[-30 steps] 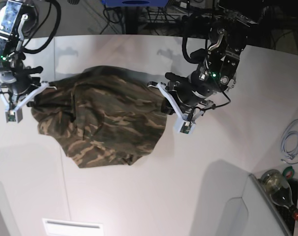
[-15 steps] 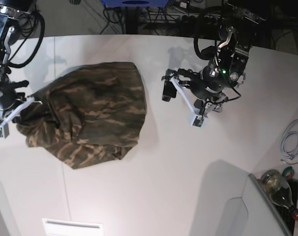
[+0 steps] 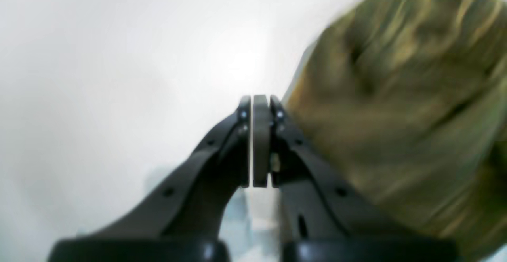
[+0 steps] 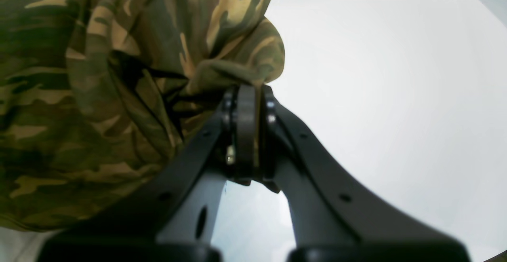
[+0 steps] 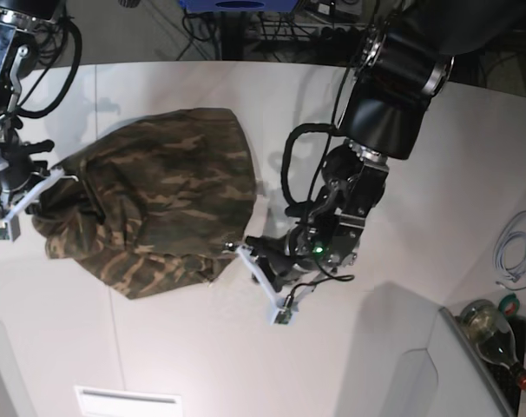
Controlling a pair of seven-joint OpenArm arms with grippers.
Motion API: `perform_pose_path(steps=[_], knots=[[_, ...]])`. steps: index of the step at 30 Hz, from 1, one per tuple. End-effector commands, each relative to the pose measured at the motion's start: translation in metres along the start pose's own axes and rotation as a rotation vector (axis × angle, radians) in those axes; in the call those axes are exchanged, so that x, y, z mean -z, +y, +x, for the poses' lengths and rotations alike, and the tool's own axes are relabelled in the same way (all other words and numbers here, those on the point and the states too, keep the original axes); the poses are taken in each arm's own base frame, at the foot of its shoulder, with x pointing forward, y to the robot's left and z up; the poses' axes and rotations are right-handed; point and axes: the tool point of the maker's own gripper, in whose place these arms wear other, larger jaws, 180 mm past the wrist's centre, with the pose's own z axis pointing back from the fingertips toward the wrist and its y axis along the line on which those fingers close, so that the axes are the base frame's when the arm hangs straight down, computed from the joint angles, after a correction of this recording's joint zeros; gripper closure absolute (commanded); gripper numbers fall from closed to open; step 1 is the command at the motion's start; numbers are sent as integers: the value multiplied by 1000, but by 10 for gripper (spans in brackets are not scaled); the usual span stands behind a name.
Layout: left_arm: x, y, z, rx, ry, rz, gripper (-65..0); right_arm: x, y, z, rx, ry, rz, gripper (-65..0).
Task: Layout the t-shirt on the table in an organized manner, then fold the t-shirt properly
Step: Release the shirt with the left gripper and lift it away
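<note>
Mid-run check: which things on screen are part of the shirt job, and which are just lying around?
Part of the job:
- t-shirt, bunched
- table
- right end effector, shut on the t-shirt
- left end effector, shut, at the shirt's edge

Just lying about:
- white cable
- bottle
- white vent plate

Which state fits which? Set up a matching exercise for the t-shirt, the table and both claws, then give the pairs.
1. t-shirt
2. table
3. left claw
4. right claw

A. shut on the camouflage cloth
B. smooth and white
C. bunched in a crumpled heap
D. shut on nothing, beside the cloth

Pairs: 1-C, 2-B, 3-D, 4-A
</note>
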Motion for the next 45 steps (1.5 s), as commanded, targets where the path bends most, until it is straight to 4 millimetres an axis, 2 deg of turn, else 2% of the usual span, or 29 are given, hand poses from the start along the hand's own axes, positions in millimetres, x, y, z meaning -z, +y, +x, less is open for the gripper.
perform_pose_path(steps=[1,5,7,9,12,15,17,18,21,25,29,36,39,41,43,45], knots=[[-1,-14,29,5,-79,-30,0,-3,-5,15,4,-53,-11,-5],[5,-38,49,-2,-128,-68,0,-3,-4,13,3,-49,-11,-5],[15,-51,43,50,-88,-84,0,-3,-4,13,4,-47,-11,-5],[27,-68,25,122,-21,-99,0,-3,-5,13,5,-47,-12,-5],[42,-76,-12,232,35,-100,0,-3,-6,13,4,-48,-14,-5],[50,-67,-54,311,105,-83,0,1,-6,8,12,-31,-11,-5],[50,-60,-82,327,164,-70,0,7,-13,5,3,-11,-17,-5],[49,-59,-89,325,174,-70,0,11,-15,4,5,-1,-17,-5],[39,-23,-108,301,179,29,0,25,-19,3,30,19,-12,-5],[14,16,-107,266,127,168,0,44,-32,9,43,43,-17,-5],[-16,26,-100,210,117,223,0,68,-38,32,80,44,0,-5],[-55,30,-72,-4,30,245,0,105,12,69,-23,63,113,-5],[-66,33,-52,-46,-10,246,0,117,19,78,-9,66,112,-5],[-73,39,-49,-74,-7,260,0,124,21,82,2,66,106,-6],[-82,54,-40,-99,-24,289,0,129,29,90,-24,37,121,-17],[-95,76,-35,-124,-30,329,0,130,36,100,-58,-3,131,-69]])
